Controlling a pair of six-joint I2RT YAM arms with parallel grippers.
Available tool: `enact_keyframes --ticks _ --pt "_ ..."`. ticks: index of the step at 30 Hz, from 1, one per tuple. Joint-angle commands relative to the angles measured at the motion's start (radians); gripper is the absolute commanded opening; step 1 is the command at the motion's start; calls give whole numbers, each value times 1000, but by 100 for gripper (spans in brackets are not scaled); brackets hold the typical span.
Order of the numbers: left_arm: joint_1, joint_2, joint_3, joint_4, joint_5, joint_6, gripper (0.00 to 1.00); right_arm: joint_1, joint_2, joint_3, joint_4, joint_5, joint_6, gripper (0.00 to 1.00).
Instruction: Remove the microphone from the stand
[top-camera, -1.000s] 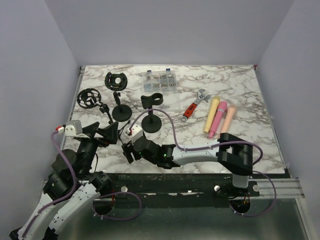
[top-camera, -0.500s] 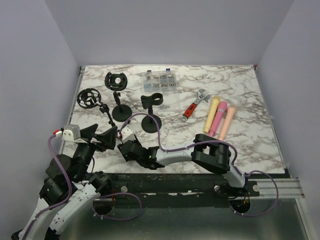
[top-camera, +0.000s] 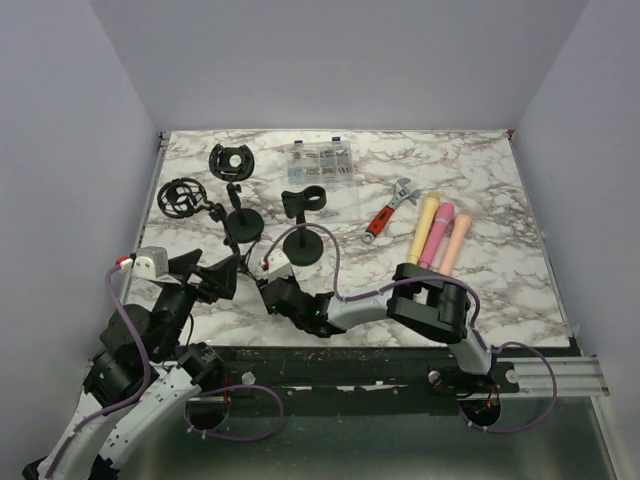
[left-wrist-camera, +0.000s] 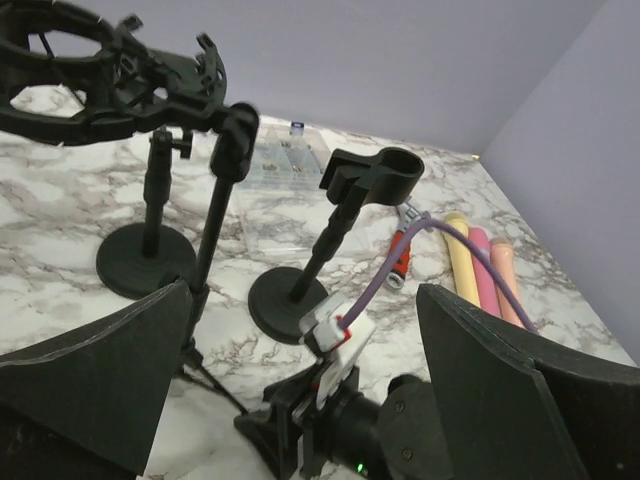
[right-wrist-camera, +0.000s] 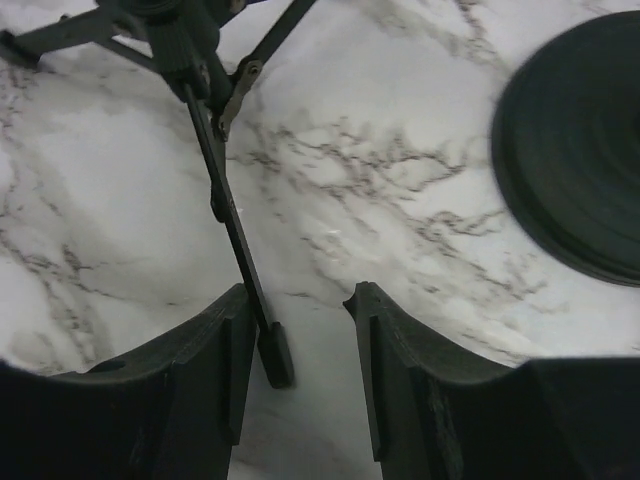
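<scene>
Marble table (top-camera: 500, 200), lower left: narrowed within the last second, right gripper (right-wrist-camera: 300, 310) astride the stand's tripod leg (right-wrist-camera: 232, 225), gap remaining, apparently to brace it; left gripper (top-camera: 205, 270) spread wide. Microphones (top-camera: 437, 238) lying right of centre, none mounted.

No writing, label, brand or number can be read in any view. The clear box (top-camera: 322, 160), far beyond the right pincer (top-camera: 265, 285), holds small pale pieces, and any marks on them are too small to make out. The same goes for the red-handled wrench (top-camera: 388, 212), which lies beyond that pincer and off to its right.
</scene>
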Motion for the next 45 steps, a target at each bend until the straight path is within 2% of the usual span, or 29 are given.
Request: enact_keyframes --ticks 1,4,8,10,16,18,23,28,30,34,39,45 --pt "-1 19 -63 -4 40 -118 99 -93 -55 -153 19 55 55 50" --pt "-1 33 -109 21 58 -174 99 -153 -83 -210 35 30 63 50" --pt "-1 113 -125 -23 15 -233 99 -194 -126 -277 82 -27 42 52" --pt "-1 160 -119 -42 4 -256 99 -194 -147 -291 91 -69 22 56" --pt "55 263 -104 9 123 -275 99 -194 -224 -346 136 -153 12 69" --pt "119 305 -99 22 224 -284 99 -194 -259 -360 133 -169 17 72" --pt "386 385 -133 94 567 -336 98 -195 -364 -414 133 -205 33 73" --pt "587 432 -185 203 793 -404 98 -195 -469 -479 131 -235 48 73" --pt "664 455 -218 289 895 -456 95 -195 -506 -504 127 -240 56 73" --pt "791 532 -284 437 1006 -632 92 -195 -569 -535 105 -244 65 73" --pt "842 629 -320 600 1031 -805 86 -194 -627 -581 111 -242 73 73" --pt "853 674 -312 562 917 -906 83 -195 -656 -607 116 -254 89 73"
